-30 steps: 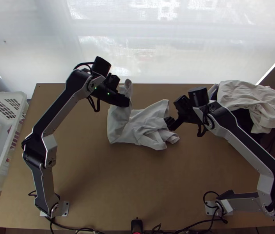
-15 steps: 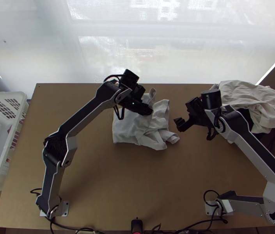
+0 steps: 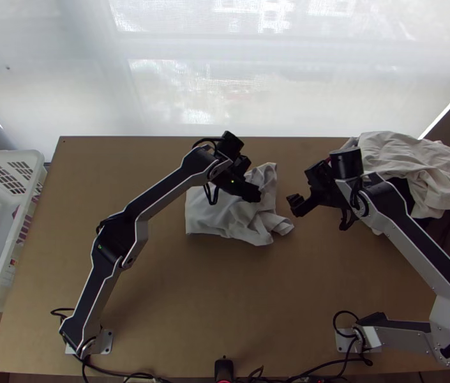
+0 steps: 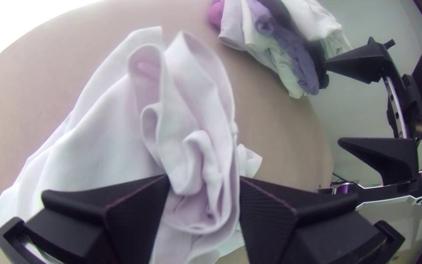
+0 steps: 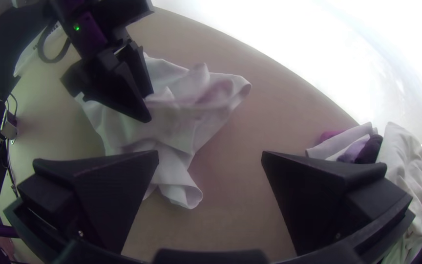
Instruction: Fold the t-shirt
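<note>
A white t-shirt (image 3: 215, 217) lies bunched near the middle of the table, its left part doubled over toward the right. Over its upper right part is my left gripper (image 3: 255, 194). The left wrist view has this left gripper (image 4: 204, 182) open, loose rolled folds of the shirt (image 4: 196, 142) standing between its fingers. Just right of the cloth, apart from it, is my right gripper (image 3: 295, 203). From its own wrist, the right gripper (image 5: 210, 155) is open and holds nothing; a rolled end of the shirt (image 5: 184, 193) lies near one finger.
A pile of other clothes (image 3: 410, 166) sits at the table's far right corner. To the left stands a white plastic basket (image 3: 1, 249). Bare tabletop (image 3: 225, 300) stretches between the shirt and the near edge.
My left gripper has moved right and somewhat nearer, bringing the shirt's left part over; the cloth standing beside it has dropped. My right gripper has drawn off to the right, away from the shirt.
</note>
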`<move>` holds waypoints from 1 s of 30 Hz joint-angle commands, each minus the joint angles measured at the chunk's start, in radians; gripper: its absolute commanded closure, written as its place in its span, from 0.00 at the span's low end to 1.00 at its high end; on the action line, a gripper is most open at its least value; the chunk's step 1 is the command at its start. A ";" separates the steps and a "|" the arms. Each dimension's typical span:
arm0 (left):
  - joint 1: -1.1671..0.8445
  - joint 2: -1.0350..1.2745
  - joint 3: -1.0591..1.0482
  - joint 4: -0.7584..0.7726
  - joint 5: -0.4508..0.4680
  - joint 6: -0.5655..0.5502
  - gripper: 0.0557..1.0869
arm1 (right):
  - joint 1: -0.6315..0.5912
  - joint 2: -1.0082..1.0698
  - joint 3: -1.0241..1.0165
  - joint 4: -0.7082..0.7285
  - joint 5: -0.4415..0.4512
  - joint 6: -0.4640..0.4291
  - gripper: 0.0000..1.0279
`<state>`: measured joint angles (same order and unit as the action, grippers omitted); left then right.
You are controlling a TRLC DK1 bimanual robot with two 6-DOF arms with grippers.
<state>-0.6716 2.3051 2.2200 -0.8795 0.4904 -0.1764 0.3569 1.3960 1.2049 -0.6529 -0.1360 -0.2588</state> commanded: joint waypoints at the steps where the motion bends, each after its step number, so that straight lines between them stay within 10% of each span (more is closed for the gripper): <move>1: 0.020 -0.032 0.007 -0.024 0.016 0.000 0.10 | 0.013 0.024 -0.001 0.015 -0.001 -0.007 0.04; 16: 0.279 -0.280 -0.402 -0.116 0.005 0.195 0.07 | 0.252 0.400 0.275 0.093 -0.001 0.026 0.04; 30: 0.257 -0.240 -0.545 -0.033 -0.070 0.203 0.07 | 0.237 0.386 -0.105 0.291 -0.002 0.026 0.04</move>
<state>-0.4194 2.0514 1.7386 -0.9390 0.4549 0.0166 0.6079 1.7782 1.2304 -0.4282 -0.1387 -0.2356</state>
